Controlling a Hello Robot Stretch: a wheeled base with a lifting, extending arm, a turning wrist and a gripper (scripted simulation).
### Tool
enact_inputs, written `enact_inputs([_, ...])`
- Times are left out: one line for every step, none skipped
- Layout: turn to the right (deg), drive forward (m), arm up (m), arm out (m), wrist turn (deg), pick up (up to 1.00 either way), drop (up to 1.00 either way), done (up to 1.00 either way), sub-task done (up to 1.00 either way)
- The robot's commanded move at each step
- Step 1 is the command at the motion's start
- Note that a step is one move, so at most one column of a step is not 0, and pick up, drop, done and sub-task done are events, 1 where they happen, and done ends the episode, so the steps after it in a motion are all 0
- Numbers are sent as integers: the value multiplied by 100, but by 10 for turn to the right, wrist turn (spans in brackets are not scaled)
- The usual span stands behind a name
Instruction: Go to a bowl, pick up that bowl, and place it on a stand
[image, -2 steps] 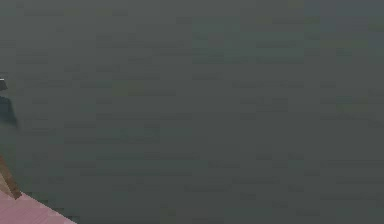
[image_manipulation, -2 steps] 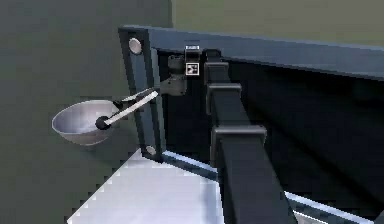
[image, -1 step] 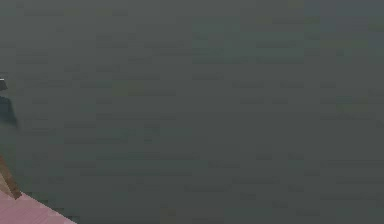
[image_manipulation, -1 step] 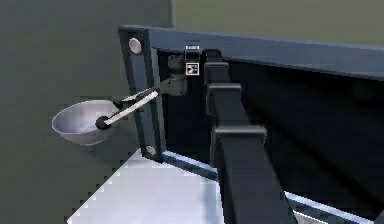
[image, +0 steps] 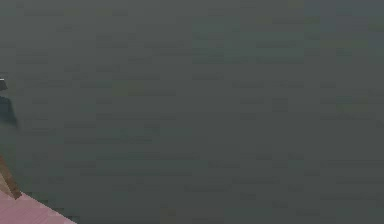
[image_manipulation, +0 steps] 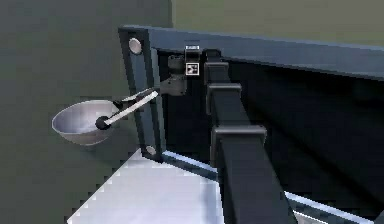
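The two thin fingers (image_manipulation: 132, 103) reach out to the arm side view's left from the dark wrist at the end of the arm (image_manipulation: 240, 150). Their tips meet the near rim of the bowl (image_manipulation: 78, 121). Whether the fingers are spread or pressed together cannot be told. The bowl is grey and metallic and sits upright. It hangs at the fingers' far end, clear of every surface, so the fingers hold it. Behind it is only the grey-green wall (image_manipulation: 60, 50).

Just right of the bowl rises the grey upright edge of a frame (image_manipulation: 137, 90) around a dark panel (image_manipulation: 310, 110). The fingers cross in front of this edge. The frame stands on a white bench (image_manipulation: 140, 195), whose left edge runs below and to the right of the bowl. The arm lies over the bench and in front of the panel.

In the forward view a plain dark wall (image: 200, 100) stands close ahead. A wedge of pink floor (image: 30, 212) shows at the lower left corner, and a small dark thing (image: 5, 102), too small to name, shows at the left edge.
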Motion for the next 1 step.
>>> enact_inputs([0,0,0,0,0,0,100,0,0])
